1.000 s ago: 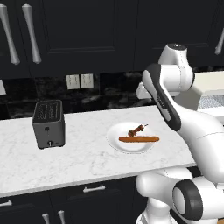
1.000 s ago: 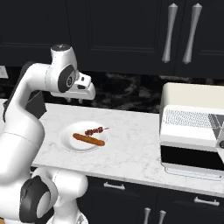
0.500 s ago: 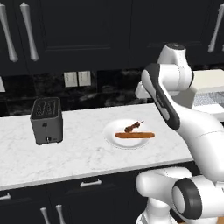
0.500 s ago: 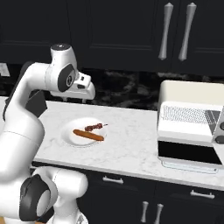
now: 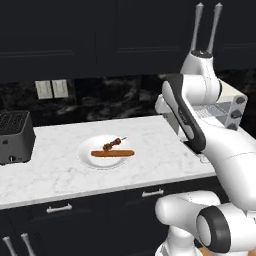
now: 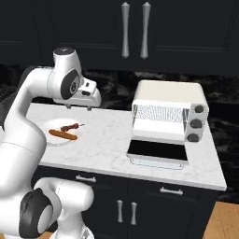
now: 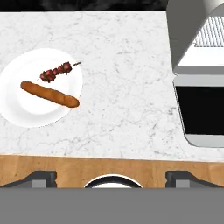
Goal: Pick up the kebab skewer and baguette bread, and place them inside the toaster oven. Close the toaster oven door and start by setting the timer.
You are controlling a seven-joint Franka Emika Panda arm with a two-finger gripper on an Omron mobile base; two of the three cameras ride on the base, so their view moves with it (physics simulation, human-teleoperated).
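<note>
On plate (image 7: 17,109): baguette bread (image 7: 49,94) (unlabelled)

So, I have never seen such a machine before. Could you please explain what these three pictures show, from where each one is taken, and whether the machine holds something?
It is a white robot arm on a driving base in a computer-drawn kitchen. Two pictures come from cameras on the base, behind the arm to its left and right. The third looks down from the hand. On the marble counter a white plate carries the kebab skewer and the baguette bread. The toaster oven stands at the right, and the toaster oven door lies open and flat. A dark slot toaster stands at the far left. The gripper hangs above the counter, open, holding nothing.
</note>
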